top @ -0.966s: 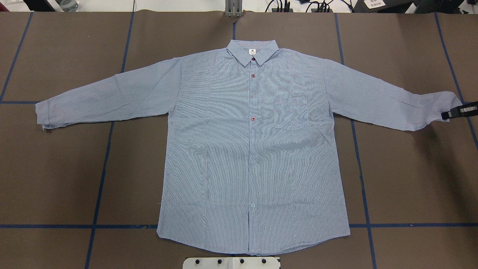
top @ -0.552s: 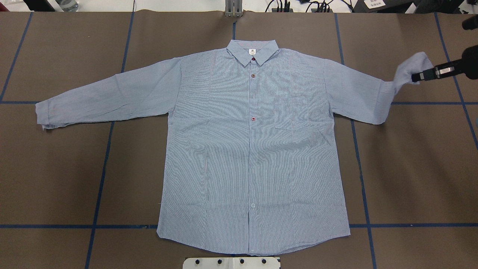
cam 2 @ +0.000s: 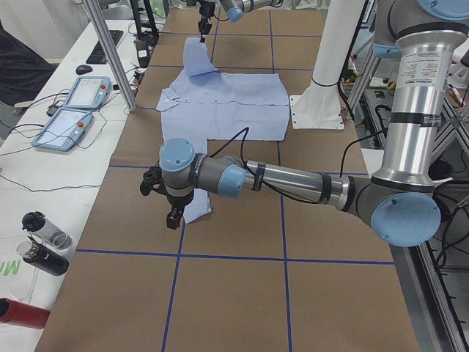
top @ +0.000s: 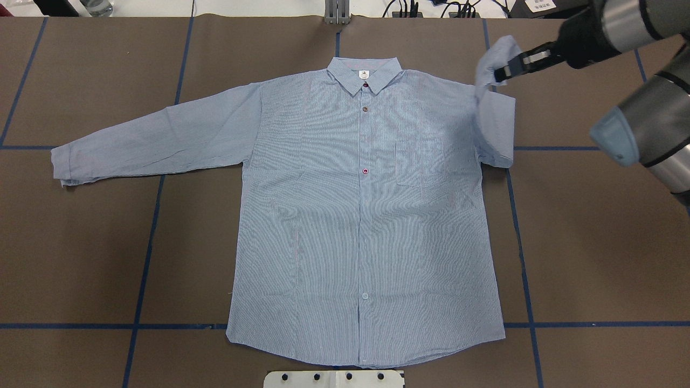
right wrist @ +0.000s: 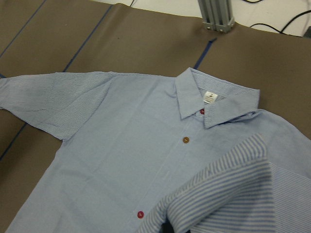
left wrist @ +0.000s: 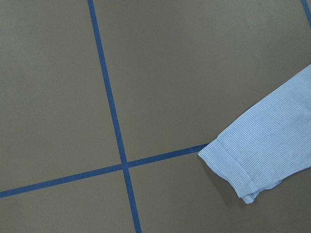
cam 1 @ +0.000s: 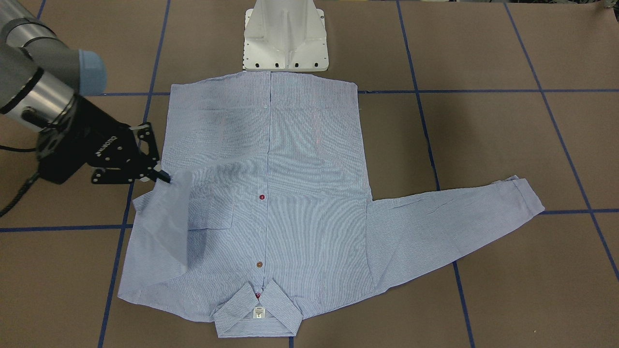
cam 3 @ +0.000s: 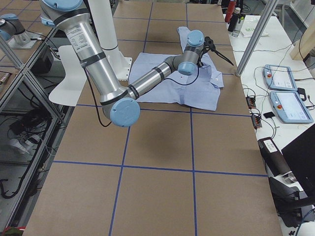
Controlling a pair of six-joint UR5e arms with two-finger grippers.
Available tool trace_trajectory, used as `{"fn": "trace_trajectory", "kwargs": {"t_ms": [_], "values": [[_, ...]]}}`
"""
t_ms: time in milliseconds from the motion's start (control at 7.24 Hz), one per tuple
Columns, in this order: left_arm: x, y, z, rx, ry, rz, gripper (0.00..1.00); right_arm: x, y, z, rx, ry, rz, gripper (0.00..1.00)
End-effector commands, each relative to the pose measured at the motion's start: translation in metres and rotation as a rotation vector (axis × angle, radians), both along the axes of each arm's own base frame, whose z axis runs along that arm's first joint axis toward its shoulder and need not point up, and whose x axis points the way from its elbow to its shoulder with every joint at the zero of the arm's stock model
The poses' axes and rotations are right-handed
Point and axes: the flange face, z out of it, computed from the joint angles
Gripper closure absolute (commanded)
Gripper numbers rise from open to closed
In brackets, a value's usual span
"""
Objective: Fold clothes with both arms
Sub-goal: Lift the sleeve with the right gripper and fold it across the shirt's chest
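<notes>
Sleeve cuff (top: pixel 495 55) now inward over the shoulder of the shirt (top: pixel 356 215) (aloft, no longer outstretched), clamped in the right gripper (top: pixel 503 73)

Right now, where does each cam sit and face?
Front-facing: across the table, facing the base, down on the shirt; right arm at left, right end effector holding a sleeve.
Overhead: behind robot, looking forward and down; right arm top right.
Exterior left: table's left end; left arm near, left end effector by the flat cuff.
Exterior right: opposite end; right arm near.
Left wrist: down on that cuff; no body.
Right wrist: toward collar; shirt body in view.
Front-facing and overhead share the lifted sleeve.
</notes>
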Motion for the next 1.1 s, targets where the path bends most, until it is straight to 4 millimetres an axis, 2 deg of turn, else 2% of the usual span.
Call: {"fn": "trace_trajectory", "kwargs": {"t_ms": [0,138,414,552,690,828,966], "values": [[-0.002,0.001,0.005,-0.007,-0.001,-0.002,0.01,-0.086,-0.001,-0.064,0.054,0.000,-0.006,1.00],[-0.002,0.003,0.008,-0.014,-0.001,-0.002,0.01,-0.115,-0.005,-0.066,0.053,0.022,0.013,1.00],[-0.002,0.003,0.009,-0.016,0.001,-0.002,0.01,-0.140,-0.013,-0.047,0.021,0.061,0.007,1.00],[-0.001,0.003,0.009,-0.017,0.001,-0.002,0.01,-0.168,-0.018,-0.043,0.002,0.087,-0.005,1.00],[-0.001,0.003,0.009,-0.017,0.001,-0.002,0.01,-0.213,-0.020,-0.042,-0.009,0.132,0.005,1.00],[-0.002,0.003,0.009,-0.017,-0.001,-0.004,0.01,-0.246,-0.022,-0.042,-0.011,0.170,0.027,1.00],[-0.001,0.002,0.008,-0.015,-0.001,-0.001,0.01,-0.258,-0.021,-0.035,-0.015,0.191,0.032,0.89]]}}
